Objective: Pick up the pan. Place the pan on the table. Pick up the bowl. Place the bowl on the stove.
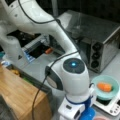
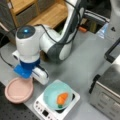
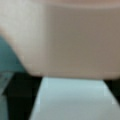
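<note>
The pan (image 2: 18, 90) lies on the worktop (image 2: 82, 62), and the bowl (image 2: 58, 96) sits on the stove (image 2: 72, 102), but only the bowl's placement looks done. The pincer (image 2: 37, 75) hangs low between pan and bowl; its jaws still grip the pan.

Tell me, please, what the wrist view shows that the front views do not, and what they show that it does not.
Only the wrist view gives a close look at the side of the pan, which fills most of its frame. Only the front views show the bowl sitting on the stove, the carrot piece inside it, the toaster oven and the wooden block. The gripper's fingers show in both of them. Both kinds of view share the pan, resting on the table below the wrist.
</note>
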### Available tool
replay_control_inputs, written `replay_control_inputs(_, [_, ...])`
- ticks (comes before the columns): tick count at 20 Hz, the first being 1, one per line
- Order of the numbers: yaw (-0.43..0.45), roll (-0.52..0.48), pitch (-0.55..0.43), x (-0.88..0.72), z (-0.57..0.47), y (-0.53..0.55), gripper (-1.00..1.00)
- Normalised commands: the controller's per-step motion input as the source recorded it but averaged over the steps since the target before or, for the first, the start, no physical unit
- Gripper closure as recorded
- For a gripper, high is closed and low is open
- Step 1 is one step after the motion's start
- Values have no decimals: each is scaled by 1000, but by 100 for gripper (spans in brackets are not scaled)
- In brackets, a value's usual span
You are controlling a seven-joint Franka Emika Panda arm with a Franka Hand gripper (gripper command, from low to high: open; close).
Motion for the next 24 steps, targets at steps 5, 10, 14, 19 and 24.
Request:
replay_control_inputs(5, [53, -211, 88, -6, 35, 82, -100])
replay_control_inputs(10, [28, -214, 85, -184, 37, 119, -100])
replay_control_inputs(14, [-29, -230, 65, -333, 46, 222, -100])
replay_control_inputs(19, [-24, -245, 22, -407, 15, 310, -100])
replay_control_inputs(24, [36, -267, -6, -450, -6, 235, -100])
